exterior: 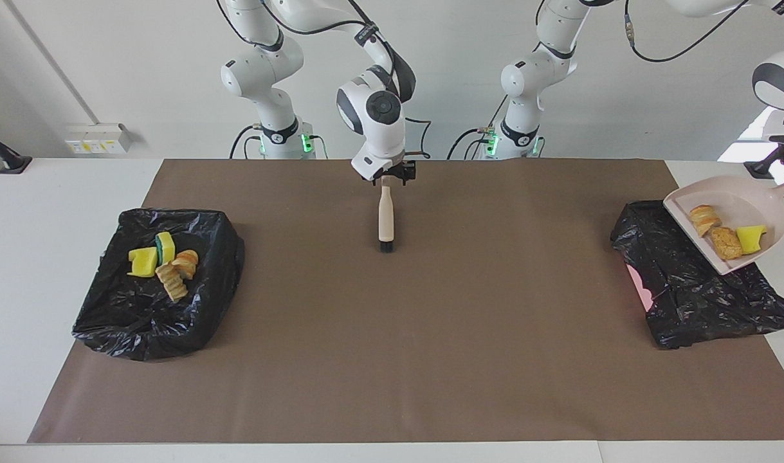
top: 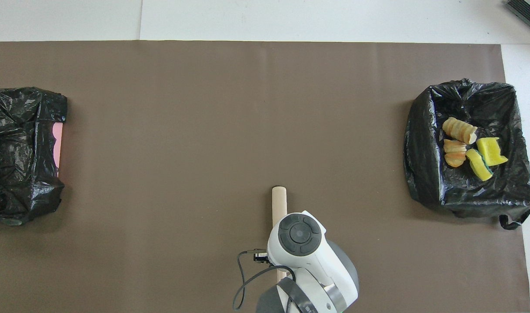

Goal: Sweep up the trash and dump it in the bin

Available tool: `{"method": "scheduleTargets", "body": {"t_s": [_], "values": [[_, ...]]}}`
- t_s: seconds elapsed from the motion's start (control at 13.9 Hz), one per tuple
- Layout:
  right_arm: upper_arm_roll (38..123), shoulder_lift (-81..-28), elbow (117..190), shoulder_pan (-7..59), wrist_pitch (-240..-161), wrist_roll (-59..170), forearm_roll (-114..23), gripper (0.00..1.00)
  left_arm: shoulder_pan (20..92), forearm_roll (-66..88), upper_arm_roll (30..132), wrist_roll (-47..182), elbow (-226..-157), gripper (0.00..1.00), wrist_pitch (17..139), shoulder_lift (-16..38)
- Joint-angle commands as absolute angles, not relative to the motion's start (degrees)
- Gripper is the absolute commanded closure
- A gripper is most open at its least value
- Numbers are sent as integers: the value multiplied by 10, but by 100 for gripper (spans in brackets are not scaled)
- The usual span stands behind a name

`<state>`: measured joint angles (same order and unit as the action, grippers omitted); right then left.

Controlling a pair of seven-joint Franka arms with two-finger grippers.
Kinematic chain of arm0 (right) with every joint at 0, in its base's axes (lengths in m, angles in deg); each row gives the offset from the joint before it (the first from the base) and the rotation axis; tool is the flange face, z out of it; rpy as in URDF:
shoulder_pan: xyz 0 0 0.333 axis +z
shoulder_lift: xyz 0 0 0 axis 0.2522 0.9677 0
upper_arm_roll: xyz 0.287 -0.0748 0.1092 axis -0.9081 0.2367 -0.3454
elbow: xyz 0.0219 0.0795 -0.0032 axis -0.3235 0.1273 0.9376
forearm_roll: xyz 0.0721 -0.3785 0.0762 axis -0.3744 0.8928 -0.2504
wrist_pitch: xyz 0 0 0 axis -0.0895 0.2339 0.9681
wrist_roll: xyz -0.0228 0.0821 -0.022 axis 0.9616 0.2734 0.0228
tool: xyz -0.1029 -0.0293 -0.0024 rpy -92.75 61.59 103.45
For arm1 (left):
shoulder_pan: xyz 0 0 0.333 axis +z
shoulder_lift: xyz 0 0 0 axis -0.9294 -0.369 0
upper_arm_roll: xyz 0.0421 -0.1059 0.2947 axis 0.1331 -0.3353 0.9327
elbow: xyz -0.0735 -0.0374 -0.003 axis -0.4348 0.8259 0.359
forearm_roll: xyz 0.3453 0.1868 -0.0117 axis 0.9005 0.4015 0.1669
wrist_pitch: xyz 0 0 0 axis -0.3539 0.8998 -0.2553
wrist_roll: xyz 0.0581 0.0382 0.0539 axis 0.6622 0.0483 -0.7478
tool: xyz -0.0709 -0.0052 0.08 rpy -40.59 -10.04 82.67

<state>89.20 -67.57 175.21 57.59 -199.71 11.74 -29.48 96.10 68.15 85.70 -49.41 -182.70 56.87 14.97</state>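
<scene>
Trash in the tilted dustpan over a bin; right jaws release the brush.

We take this for a robotics lab: two white Franka arms stand bolted at twelve o'clock of a white table spread with a brown paper mat, cables looping behind them, green status lights at their bases, bare white walls, and a wall socket strip at ten o'clock.
</scene>
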Motion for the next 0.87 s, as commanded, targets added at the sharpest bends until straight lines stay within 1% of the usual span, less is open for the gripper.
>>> {"method": "scheduleTargets", "body": {"t_s": [0.0,0.22,0.36,0.58,0.79], "values": [[893,-700,1727,533,-1970,145,-296,0,957,719,858,-473,-1817,100,572,143],[894,-725,1711,482,-1940,181,-296,0,953,752,856,-468,-1812,100,566,141],[895,-725,1684,449,-1902,198,-291,0,937,770,856,-454,-1810,100,557,140],[895,-728,1644,394,-1894,204,-246,0,928,807,855,-415,-1799,100,544,141],[895,-735,1602,322,-1880,225,-245,0,916,827,856,-409,-1797,100,544,146]]}}
